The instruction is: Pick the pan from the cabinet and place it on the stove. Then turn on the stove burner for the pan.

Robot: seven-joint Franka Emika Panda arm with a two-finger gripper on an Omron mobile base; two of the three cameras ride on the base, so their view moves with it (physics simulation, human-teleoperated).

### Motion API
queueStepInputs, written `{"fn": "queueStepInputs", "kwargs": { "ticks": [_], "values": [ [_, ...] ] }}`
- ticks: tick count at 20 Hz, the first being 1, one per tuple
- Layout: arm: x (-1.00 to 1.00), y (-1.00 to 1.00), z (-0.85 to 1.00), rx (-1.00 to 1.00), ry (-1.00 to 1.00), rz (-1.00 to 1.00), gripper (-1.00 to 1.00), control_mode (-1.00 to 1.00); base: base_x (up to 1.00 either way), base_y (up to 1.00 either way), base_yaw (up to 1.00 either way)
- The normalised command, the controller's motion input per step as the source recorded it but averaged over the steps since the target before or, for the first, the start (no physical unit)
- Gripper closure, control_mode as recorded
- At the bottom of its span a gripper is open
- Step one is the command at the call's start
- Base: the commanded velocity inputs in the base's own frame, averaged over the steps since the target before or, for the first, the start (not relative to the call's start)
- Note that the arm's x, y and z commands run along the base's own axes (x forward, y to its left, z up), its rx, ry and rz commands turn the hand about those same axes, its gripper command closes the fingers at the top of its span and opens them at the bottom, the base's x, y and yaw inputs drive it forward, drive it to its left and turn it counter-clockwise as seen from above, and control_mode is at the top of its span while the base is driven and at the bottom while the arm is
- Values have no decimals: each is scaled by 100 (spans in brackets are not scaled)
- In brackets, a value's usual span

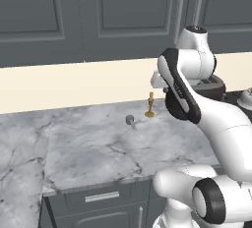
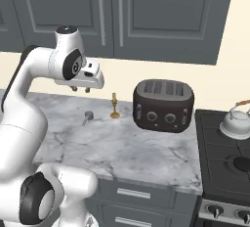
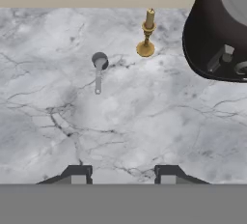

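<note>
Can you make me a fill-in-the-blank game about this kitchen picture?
1. The cabinet doors are ____.
2. The gold candlestick stands on the counter, to the ____ of the toaster in the right base view.
3. A silver ____ sits on the stove.
4. The gripper holds ____.

Missing words: closed; left; kettle; nothing

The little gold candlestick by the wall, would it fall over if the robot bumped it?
Probably yes. The slim gold candlestick stands tall on a small round foot on the grey-veined marble counter, so a sideways nudge would likely tip it. Once down, its round stem might roll. It looks stiff, like metal.
</note>
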Motion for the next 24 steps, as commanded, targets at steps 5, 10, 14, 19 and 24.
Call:
{"fn": "queueStepInputs", "kwargs": {
  "ticks": [5,10,14,19,24],
  "values": [
    [-25,-4,0,0,-12,-1,-100,-100,0,0,0],
    [-50,-34,7,0,-26,-5,-100,-100,0,0,0],
    [-38,-51,18,0,-23,0,-100,-100,0,0,0],
    [-8,-48,39,0,-15,0,-100,-100,0,0,0],
    [2,-22,58,0,-12,0,-100,-100,0,0,0]
  ]
}}
